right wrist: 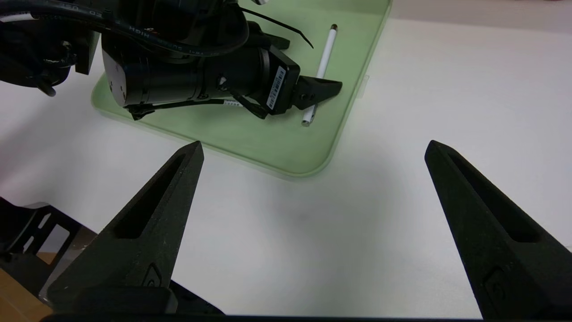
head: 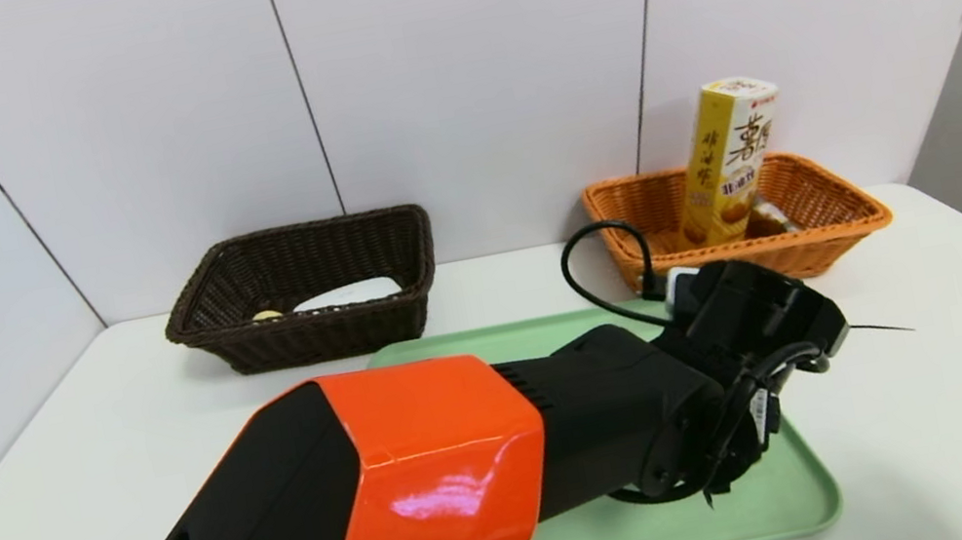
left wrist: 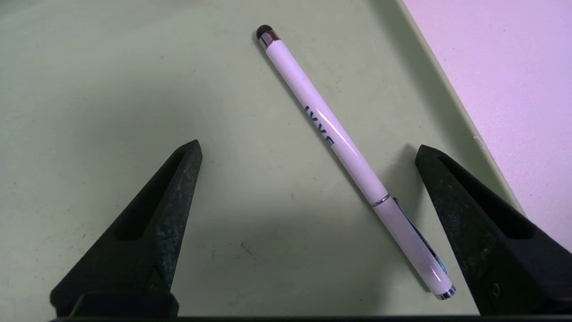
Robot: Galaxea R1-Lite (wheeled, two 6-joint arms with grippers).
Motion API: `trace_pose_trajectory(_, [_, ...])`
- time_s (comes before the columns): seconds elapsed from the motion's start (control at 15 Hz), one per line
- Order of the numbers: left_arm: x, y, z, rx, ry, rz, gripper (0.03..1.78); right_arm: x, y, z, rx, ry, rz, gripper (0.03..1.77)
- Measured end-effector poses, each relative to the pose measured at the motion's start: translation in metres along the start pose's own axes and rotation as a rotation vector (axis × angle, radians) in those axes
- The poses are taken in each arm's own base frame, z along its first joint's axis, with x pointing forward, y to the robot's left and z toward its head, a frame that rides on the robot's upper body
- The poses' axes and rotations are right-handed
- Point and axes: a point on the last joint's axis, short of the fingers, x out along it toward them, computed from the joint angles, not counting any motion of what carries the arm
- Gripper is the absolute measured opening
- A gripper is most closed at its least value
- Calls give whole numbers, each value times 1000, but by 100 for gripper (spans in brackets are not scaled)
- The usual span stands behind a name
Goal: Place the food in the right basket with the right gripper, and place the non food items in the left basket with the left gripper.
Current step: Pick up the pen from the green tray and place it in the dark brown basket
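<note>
Item 1. Pen (left wrist: 344, 147), white with blue lettering: one counted. It is laid flat on the green tray (head: 780, 504), near the tray's right edge. In the head view it is wholly hidden behind the left arm (head: 401, 492).

Item 2. Left gripper (left wrist: 308, 150): held low over the tray, fingers (left wrist: 156, 214) spread wide with the pen lying between them, nearer one finger, untouched by either as far as can be seen.

Item 3. Right gripper (right wrist: 313, 152): held above the bare white table (head: 943, 307) at about 4 o'clock from the tray, fingers spread apart, nothing between them. Only its tips are seen at the head view's right edge.

Item 4. Baskets: two counted, both at the far side of the table. The dark brown basket (head: 302, 292) is set at 11 o'clock from the tray; a flat white object (head: 347, 294) and a small yellowish piece (head: 266, 315) are seen inside. The orange basket (head: 828, 219) is set at 1 o'clock; one tall yellow snack box (head: 728, 157) is leaned upright in it, with a further item partly hidden beside it, not identifiable.

Item 5. Obstruction: the left arm's orange-and-black body is stretched across the tray, covering most of it; the tray's remaining contents cannot be counted from the head view.
</note>
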Motion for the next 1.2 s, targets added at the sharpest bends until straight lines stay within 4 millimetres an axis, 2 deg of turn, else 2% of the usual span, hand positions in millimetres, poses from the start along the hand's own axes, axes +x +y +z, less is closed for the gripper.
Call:
trace_pose_trajectory(0.2, [0,0,0,3,0,2,118,0,0,0,0,-2,0,171])
trace_pose_trajectory(0.4, [0,0,0,4,0,1,85,-1,0,1,-3,-5,1,171])
trace_pose_trajectory(0.47, [0,0,0,3,0,1,63,-1,0,1,-3,-5,1,171])
trace_pose_trajectory(0.53, [0,0,0,3,-2,1,4,-1,1,2,-4,-7,1,171])
trace_pose_trajectory(1.2, [-8,2,6,2,-11,-3,4,-1,0,2,-5,-7,6,171])
